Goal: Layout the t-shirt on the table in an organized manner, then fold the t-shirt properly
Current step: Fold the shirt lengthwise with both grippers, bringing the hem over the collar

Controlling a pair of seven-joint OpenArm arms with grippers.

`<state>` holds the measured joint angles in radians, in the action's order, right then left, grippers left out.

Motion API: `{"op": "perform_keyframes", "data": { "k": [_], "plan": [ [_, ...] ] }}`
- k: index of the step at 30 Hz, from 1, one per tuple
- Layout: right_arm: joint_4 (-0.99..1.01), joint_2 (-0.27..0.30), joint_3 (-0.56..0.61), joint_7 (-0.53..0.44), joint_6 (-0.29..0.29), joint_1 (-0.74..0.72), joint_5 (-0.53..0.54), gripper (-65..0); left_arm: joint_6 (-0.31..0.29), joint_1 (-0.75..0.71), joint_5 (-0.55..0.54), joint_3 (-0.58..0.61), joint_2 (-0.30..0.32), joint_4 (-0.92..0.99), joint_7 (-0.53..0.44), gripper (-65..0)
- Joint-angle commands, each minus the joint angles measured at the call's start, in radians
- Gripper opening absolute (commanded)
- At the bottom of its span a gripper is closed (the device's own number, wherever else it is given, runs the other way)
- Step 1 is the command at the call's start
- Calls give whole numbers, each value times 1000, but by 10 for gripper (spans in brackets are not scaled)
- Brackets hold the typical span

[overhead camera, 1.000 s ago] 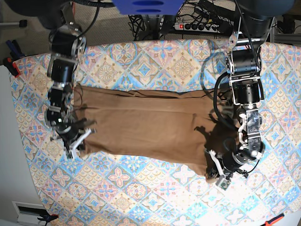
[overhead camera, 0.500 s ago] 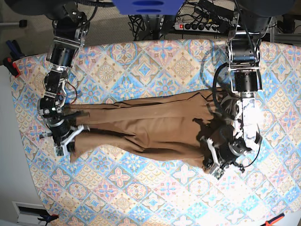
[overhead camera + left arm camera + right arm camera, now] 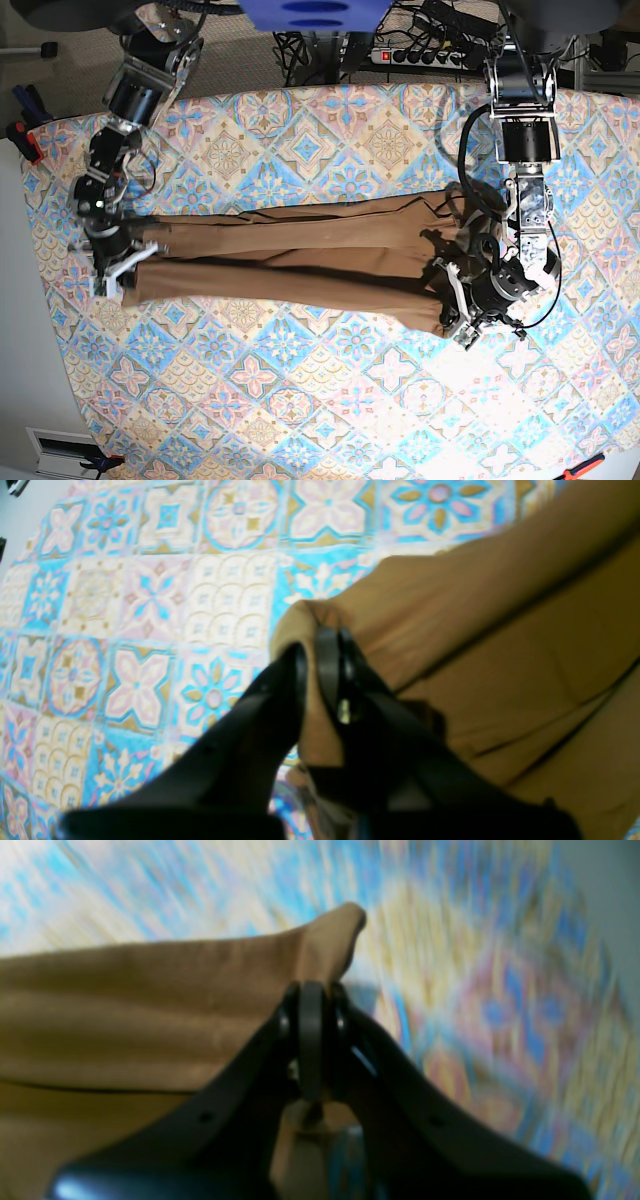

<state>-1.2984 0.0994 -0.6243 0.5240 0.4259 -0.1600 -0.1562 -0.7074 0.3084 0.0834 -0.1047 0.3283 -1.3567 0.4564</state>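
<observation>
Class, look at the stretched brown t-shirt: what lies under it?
Under the t-shirt only the patterned table cloth shows around its edges; whatever lies directly beneath the fabric is covered.

No readable text, labels, brand names, numbers or signs appear in any view; the tan t-shirt (image 3: 290,262) is plain and the tabletop (image 3: 330,400) cloth carries only a floral tile pattern, with no lettering

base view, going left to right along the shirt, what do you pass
right gripper → t-shirt → left gripper, all over the table
</observation>
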Motion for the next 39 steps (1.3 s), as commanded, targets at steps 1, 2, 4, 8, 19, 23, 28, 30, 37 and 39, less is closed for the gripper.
{"op": "perform_keyframes", "data": {
  "k": [1, 2, 4, 8, 19, 23, 28, 30, 37, 39],
  "plan": [
    [-19, 12, -2, -35, -2, -31, 19, -650, 9, 24, 8, -2, 10, -30, -23, -650],
    [-19, 10, -6, -35, -2, -33, 19, -650, 9, 18, 28, -2, 10, -33, -23, -650],
    [-22, 9, -6, -35, -2, -33, 19, -650, 9, 11, 89, -2, 7, -50, -23, -650],
    [-25, 9, -7, -41, -2, -33, 19, -650, 9, -5, 180, -2, 4, -59, -23, -650],
    [-31, -50, -159, -43, 0, -25, 19, -650, 9, -51, 296, -2, 2, -68, -23, -650],
    [-20, -50, -159, -41, 0, -25, 19, -650, 9, -104, 304, -2, -18, -85, -23, -650],
    [-19, -51, -159, -34, 0, -25, 17, -650, 9, -156, 304, 0, -31, -85, -23, -650],
    [-17, -51, -157, -34, 0, -25, 16, -650, 9, -170, 304, -2, -39, -85, -23, -650],
    [27, -53, -157, -34, 0, -25, 16, -650, 9, -190, 306, -23, -59, -85, -21, -650],
    [36, -53, -157, -34, 0, -25, 14, -650, 9, -190, 306, -57, -84, -85, -21, -571]
  ]
}}
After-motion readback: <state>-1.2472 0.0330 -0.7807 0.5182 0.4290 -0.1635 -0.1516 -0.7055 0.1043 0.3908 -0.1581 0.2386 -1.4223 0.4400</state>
